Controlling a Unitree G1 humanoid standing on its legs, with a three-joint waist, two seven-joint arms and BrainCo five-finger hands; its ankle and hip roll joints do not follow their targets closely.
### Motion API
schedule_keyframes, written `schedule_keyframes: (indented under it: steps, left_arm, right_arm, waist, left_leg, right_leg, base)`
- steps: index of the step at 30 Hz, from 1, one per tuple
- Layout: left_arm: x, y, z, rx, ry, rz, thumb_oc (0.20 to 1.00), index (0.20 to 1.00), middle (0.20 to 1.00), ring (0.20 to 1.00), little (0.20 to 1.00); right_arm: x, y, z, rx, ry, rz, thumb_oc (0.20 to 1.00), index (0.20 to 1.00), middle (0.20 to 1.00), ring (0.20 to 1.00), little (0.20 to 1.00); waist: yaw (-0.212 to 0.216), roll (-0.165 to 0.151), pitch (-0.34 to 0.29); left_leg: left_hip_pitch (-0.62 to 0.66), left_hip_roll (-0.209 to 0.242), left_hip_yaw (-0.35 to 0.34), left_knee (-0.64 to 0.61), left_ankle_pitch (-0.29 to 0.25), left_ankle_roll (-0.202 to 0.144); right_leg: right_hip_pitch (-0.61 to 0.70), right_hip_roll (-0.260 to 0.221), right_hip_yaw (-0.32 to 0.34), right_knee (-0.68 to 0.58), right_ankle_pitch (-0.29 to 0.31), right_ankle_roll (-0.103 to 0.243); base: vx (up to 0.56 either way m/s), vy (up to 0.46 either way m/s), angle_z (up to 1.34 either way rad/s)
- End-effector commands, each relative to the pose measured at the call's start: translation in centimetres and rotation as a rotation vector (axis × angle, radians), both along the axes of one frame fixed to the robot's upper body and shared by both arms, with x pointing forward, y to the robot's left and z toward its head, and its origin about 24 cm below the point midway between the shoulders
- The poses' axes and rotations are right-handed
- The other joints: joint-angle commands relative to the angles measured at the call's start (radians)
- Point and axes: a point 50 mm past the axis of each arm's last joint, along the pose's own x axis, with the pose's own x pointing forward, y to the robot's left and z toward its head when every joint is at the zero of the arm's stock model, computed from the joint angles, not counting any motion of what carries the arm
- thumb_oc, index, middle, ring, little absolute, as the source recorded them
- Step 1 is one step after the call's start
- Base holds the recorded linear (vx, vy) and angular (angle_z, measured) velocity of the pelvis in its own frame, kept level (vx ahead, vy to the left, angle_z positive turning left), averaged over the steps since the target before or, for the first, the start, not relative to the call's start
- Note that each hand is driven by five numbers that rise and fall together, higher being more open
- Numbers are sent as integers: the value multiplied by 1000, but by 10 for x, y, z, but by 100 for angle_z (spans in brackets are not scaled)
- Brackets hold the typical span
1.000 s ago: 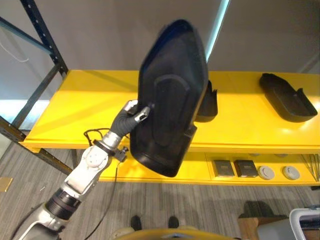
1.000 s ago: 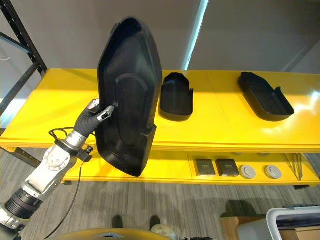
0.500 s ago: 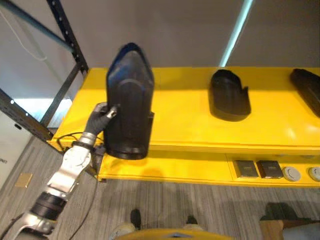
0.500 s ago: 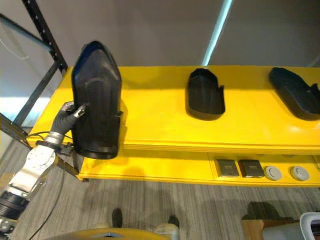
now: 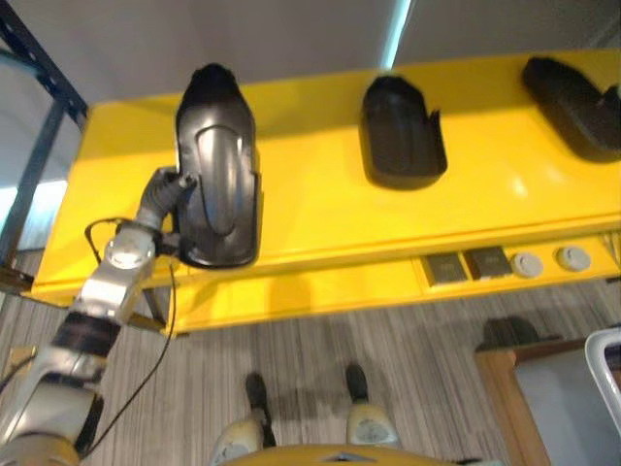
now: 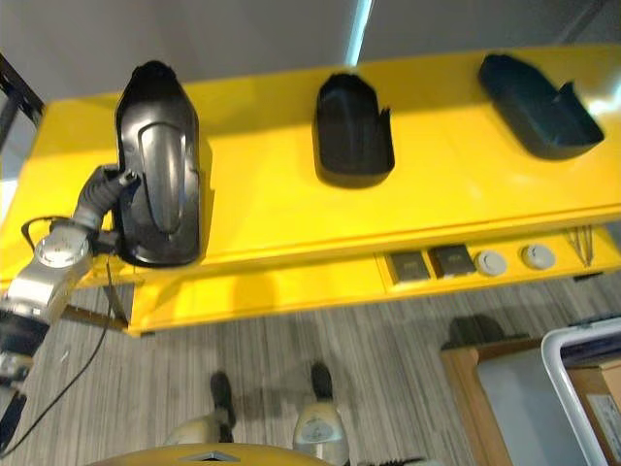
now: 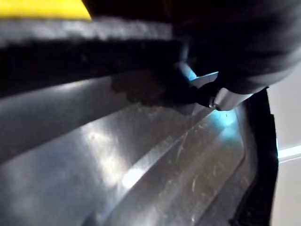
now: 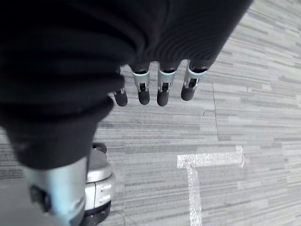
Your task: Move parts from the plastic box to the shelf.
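At the left of the frame, my left hand (image 5: 165, 192) grips the edge of a large black part (image 5: 217, 177) just above the yellow shelf (image 5: 301, 209), two more black parts (image 5: 401, 131) resting farther right, while my right hand (image 8: 155, 89) hangs open-fingered above grey floor (image 8: 244, 108).

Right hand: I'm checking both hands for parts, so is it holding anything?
No, in its wrist view the right hand hangs with relaxed fingers over bare grey floor.
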Motion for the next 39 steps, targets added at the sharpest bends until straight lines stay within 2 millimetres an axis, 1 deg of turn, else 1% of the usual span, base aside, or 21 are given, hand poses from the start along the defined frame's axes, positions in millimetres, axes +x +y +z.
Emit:
schedule_keyframes:
  steps: [1,4,5,8,10,17,19,20,21,26,27,30,33,36,37,38,39]
  left_arm:
    - [16,28,28,27,-18,99,200,200,200,200,200]
    - [20,49,32,61,51,164,200,200,200,200,200]
    - [20,53,31,70,65,174,200,200,200,200,200]
    - [16,73,30,95,101,228,200,200,200,200,200]
    - [14,80,30,114,123,226,200,200,200,200,200]
    - [13,85,28,151,172,243,200,200,200,200,200]
    - [11,89,28,196,189,257,200,200,200,200,200]
    - [11,90,26,210,198,257,222,222,222,222,222]
    - [10,92,22,252,236,244,1000,1000,1000,1000,1000]
    - [11,88,20,284,245,230,1000,1000,1000,1000,1000]
    - [11,87,18,292,254,229,1000,1000,1000,1000,1000]
    - [9,87,4,336,297,268,1000,1000,1000,1000,1000]
    - [10,89,0,375,294,315,1000,1000,1000,1000,1000]
    - [11,92,3,402,254,372,1000,1000,1000,1000,1000]
    - [12,91,5,399,223,396,1000,1000,1000,1000,1000]
    - [14,89,13,388,142,432,1000,1000,1000,1000,1000]
    - [15,87,15,382,125,440,1000,1000,1000,1000,1000]
  right_arm:
    - [-3,-9,3,-14,35,30,1000,1000,1000,1000,1000]
    - [8,-12,7,-18,7,36,1000,1000,1000,1000,1000]
    - [9,-12,7,-17,4,36,1000,1000,1000,1000,1000]
    - [11,-15,9,-26,-1,44,1000,1000,1000,1000,1000]
    - [14,-18,10,-37,-17,44,1000,1000,1000,1000,1000]
    - [23,-20,14,-40,-44,26,1000,1000,1000,1000,1000]
    - [23,-19,13,-34,-48,18,1000,1000,1000,1000,1000]
    - [23,-18,13,-33,-49,15,1000,1000,1000,1000,1000]
    - [23,-17,13,-34,-41,23,1000,1000,1000,1000,1000]
    - [23,-17,13,-37,-32,57,1000,1000,1000,1000,1000]
    - [23,-17,12,-37,-37,50,1000,1000,1000,1000,1000]
    - [16,-11,9,-13,-15,44,1000,1000,1000,1000,1000]
    - [11,-5,5,6,-5,48,1000,1000,1000,1000,1000]
    - [4,2,1,21,9,35,1000,1000,1000,1000,1000]
    - [1,4,-1,27,20,32,1000,1000,1000,1000,1000]
    - [-6,7,-3,34,40,34,1000,1000,1000,1000,1000]
    - [-8,8,-4,37,46,33,1000,1000,1000,1000,1000]
  waist:
    - [-12,33,12]
    - [-27,43,37]
    - [-29,45,40]
    - [-35,56,53]
    - [-34,62,62]
    - [-30,68,71]
    - [-28,67,69]
    - [-28,67,67]
    - [-28,66,62]
    - [-30,67,52]
    - [-31,67,50]
    - [-35,62,16]
    - [-36,53,-5]
    - [-36,44,-34]
    - [-36,40,-49]
    - [-36,34,-73]
    - [-35,33,-79]
  left_leg:
    - [37,-28,-28,39,-69,42]
    - [32,-28,-28,31,-64,39]
    - [33,-27,-28,30,-63,38]
    - [36,-22,-17,23,-59,34]
    - [32,-18,-12,21,-54,31]
    - [29,-13,-12,15,-48,24]
    - [31,-10,-11,15,-47,23]
    - [33,-10,-10,15,-48,23]
    - [36,-8,-8,15,-48,22]
    - [46,-4,-1,14,-48,20]
    - [49,-3,-2,14,-49,19]
    - [75,-1,5,13,-52,17]
    - [88,2,11,15,-54,18]
    - [108,4,18,16,-62,18]
    - [118,5,23,16,-65,19]
    - [135,7,31,15,-70,18]
    - [139,8,33,15,-72,17]
  right_leg:
    - [-52,7,21,134,-53,-29]
    - [-65,12,36,113,-38,-30]
    - [-65,13,37,108,-36,-29]
    - [-67,12,40,94,-28,-29]
    - [-69,13,39,88,-24,-30]
    - [-68,12,32,79,-21,-30]
    - [-65,13,31,77,-20,-30]
    - [-63,13,30,76,-20,-30]
    - [-58,15,30,74,-21,-30]
    - [-48,17,29,71,-24,-31]
    - [-44,18,29,68,-24,-31]
    - [-16,21,28,57,-24,-29]
    - [1,22,24,54,-25,-29]
    - [26,21,20,46,-26,-27]
    - [38,21,18,41,-27,-26]
    - [57,22,14,35,-27,-23]
    - [62,22,13,34,-27,-23]
  base:
    - [-11,17,-16]
    - [0,22,-16]
    - [14,21,-19]
    - [-2,32,-8]
    - [-47,18,-1]
    - [-23,0,1]
    - [-9,-23,4]
    - [-1,-22,8]
    - [2,-11,7]
    - [-4,-1,3]
    - [10,0,5]
    - [70,-11,4]
    - [44,-32,-2]
    - [48,-43,1]
    - [63,-42,2]
    - [64,-40,2]
    - [47,-32,2]
